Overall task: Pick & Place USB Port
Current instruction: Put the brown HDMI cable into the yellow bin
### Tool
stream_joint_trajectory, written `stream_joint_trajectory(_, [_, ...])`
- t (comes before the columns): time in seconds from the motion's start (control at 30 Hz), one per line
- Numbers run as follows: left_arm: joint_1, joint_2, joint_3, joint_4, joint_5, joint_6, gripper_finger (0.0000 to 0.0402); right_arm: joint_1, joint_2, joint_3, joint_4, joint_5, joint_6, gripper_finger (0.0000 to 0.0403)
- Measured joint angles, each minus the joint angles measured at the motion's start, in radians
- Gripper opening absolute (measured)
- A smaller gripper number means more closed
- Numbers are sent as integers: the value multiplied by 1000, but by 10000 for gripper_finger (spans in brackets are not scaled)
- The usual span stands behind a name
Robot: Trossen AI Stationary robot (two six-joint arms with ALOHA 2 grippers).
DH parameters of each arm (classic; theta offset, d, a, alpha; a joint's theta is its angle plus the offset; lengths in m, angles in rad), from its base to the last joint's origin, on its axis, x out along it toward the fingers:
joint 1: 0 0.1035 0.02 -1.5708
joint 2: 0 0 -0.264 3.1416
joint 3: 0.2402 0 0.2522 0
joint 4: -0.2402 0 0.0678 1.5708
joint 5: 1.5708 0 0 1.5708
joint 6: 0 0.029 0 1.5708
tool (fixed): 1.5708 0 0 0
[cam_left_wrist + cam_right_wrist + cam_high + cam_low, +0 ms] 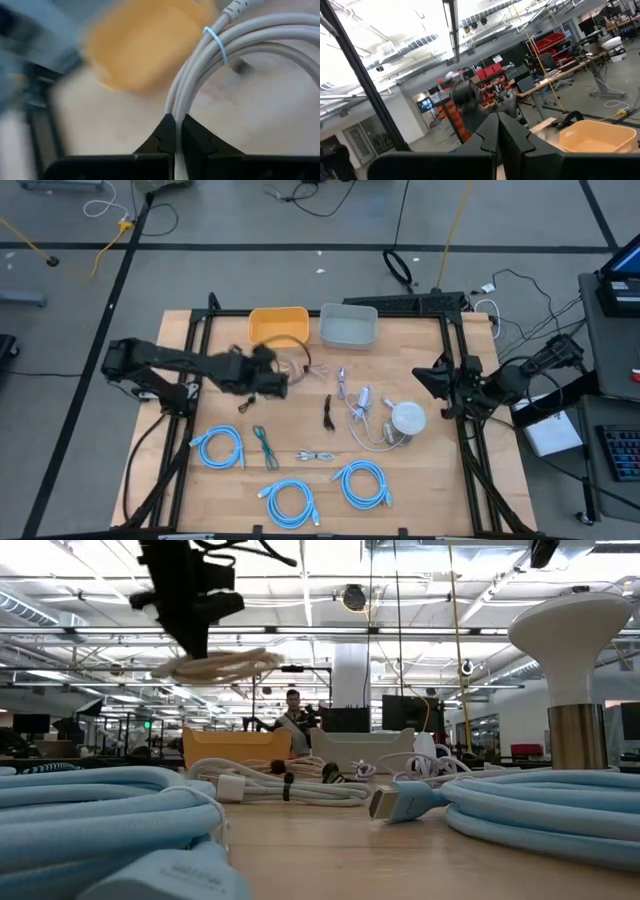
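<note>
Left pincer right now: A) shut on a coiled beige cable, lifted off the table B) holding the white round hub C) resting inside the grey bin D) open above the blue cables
A: the left pincer is shut on the coiled beige cable, which hangs clear above the table in the low view.

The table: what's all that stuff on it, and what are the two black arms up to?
Beige coiled cable: one, held up off the table, by the yellow bin.
Yellow bin: one, at the table's far edge.
Grey bin: one, just right of the yellow bin.
Light blue coiled cables: three, along the near edge.
White cables and adapters: a loose pile, right of centre.
White round object: one, in that pile.
Small dark cables: two, around the centre of the table.
Green-and-black cable: one, beside the left blue coil.
Small grey cable: one, near the middle.
Person: one, far in the room behind.
Left gripper: shut on the beige coiled cable.
Right gripper: shut, waiting at the table's right edge.
</note>
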Motion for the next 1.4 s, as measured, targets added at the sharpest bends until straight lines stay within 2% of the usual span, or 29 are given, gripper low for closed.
stream_joint_trajectory(0.07, [35,3,64,-85,-67,85,10,0,16,0,0,0,10,0])
stream_joint_trajectory(0.13, [84,14,141,-116,-112,256,10,0,33,0,0,0,28,0])
stream_joint_trajectory(0.3, [268,60,299,-80,-143,638,10,0,78,0,1,-28,56,0])
stream_joint_trajectory(0.43, [427,61,320,13,-140,858,10,0,106,0,25,-24,58,0])
stream_joint_trajectory(0.5, [507,61,306,107,-104,964,10,-1,116,0,46,-19,48,0])
stream_joint_trajectory(0.67, [665,71,257,355,87,1177,10,-3,132,0,84,61,30,0])
stream_joint_trajectory(0.77, [699,106,218,449,168,1271,10,-3,139,0,122,114,30,0])
stream_joint_trajectory(0.87, [688,148,177,511,227,1402,10,-14,138,0,148,141,19,0])
stream_joint_trajectory(1.0, [634,175,109,558,238,1595,10,-42,138,0,176,139,15,0])
stream_joint_trajectory(1.07, [613,175,66,658,235,1671,10,-53,138,0,182,140,17,0])
stream_joint_trajectory(1.17, [625,174,10,765,204,1707,10,-72,139,0,181,140,11,0])
stream_joint_trajectory(1.3, [660,196,-46,812,181,1715,10,-101,143,0,181,139,7,0])
stream_joint_trajectory(1.4, [689,202,-93,825,202,1699,10,-116,143,0,181,137,15,0])
